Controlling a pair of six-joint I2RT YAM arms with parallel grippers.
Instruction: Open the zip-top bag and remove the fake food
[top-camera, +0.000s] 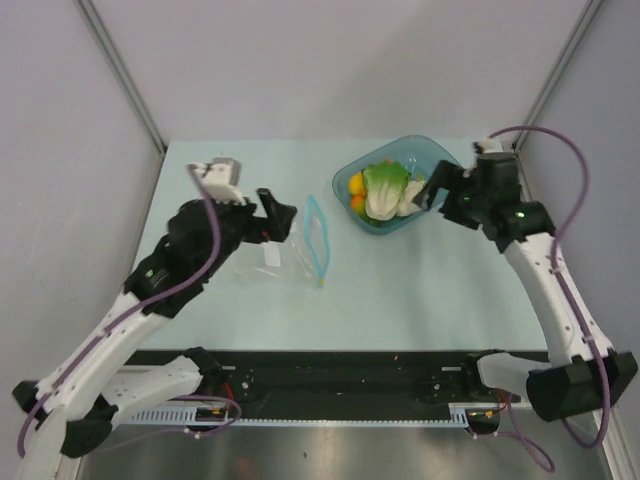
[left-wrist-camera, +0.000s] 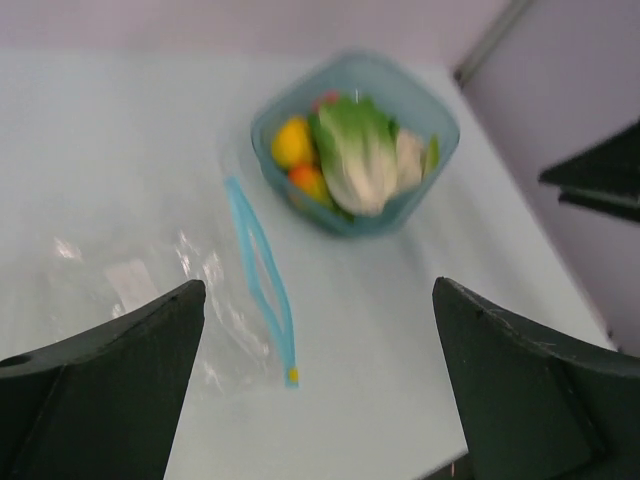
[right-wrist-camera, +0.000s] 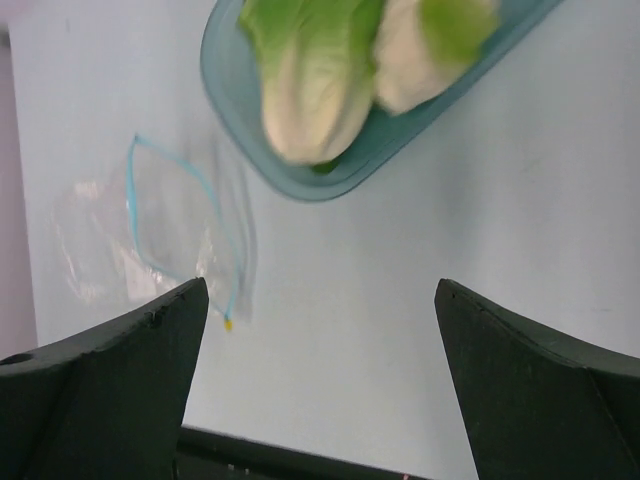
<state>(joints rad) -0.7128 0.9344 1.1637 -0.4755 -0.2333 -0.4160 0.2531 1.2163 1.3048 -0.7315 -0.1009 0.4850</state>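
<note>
The clear zip-top bag (top-camera: 285, 258) lies flat and looks empty, its light blue zip strip (top-camera: 317, 237) spread open in a loop. The fake food sits in the teal tray (top-camera: 418, 142): green-and-white cabbage (top-camera: 384, 188), yellow-orange fruit (top-camera: 356, 184), a whitish piece (top-camera: 410, 196). My left gripper (top-camera: 280, 214) is open and empty, high above the bag's far edge. My right gripper (top-camera: 432, 190) is open and empty at the tray's right side. The left wrist view shows the bag (left-wrist-camera: 150, 290), the strip (left-wrist-camera: 262, 275) and the cabbage (left-wrist-camera: 355, 160). The right wrist view shows the bag (right-wrist-camera: 150, 230) and the cabbage (right-wrist-camera: 310, 80).
The tray stands at the back right of the pale table, and it shows in the left wrist view (left-wrist-camera: 420, 85) and the right wrist view (right-wrist-camera: 215, 60). Grey walls close in the table at the back and both sides. A black rail runs along the near edge (top-camera: 340, 370).
</note>
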